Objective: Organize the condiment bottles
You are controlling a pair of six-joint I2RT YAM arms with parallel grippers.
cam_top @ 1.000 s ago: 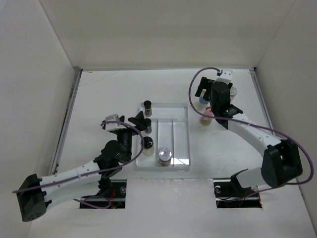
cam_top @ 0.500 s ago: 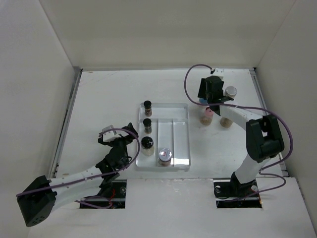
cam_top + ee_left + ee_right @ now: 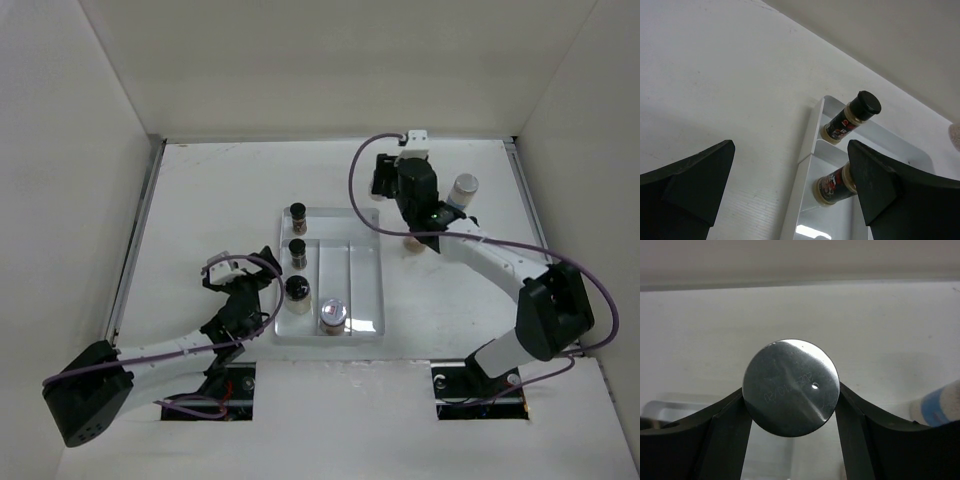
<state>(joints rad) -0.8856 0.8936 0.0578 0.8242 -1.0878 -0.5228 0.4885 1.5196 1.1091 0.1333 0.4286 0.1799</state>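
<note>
The left gripper (image 3: 790, 152) is holding its fingers apart, empty. Ahead of it, one small cylindrical black-capped bottle (image 3: 850, 117) and a second black-capped bottle (image 3: 835, 182) are standing in the white rectangular plastic tray (image 3: 809, 145). The right gripper (image 3: 791, 390) is clamping a round silver metal-capped bottle (image 3: 790, 380) between its fingers; a blue-labelled bottle (image 3: 936, 406) is standing at its right.

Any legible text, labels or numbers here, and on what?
Stamped characters on the silver cap held by the right end effector: too faint to read.
Red-and-black label on the far black-capped bottle in the tray: blurred.
Label on the near black-capped bottle: blurred.
Nothing else.
</note>
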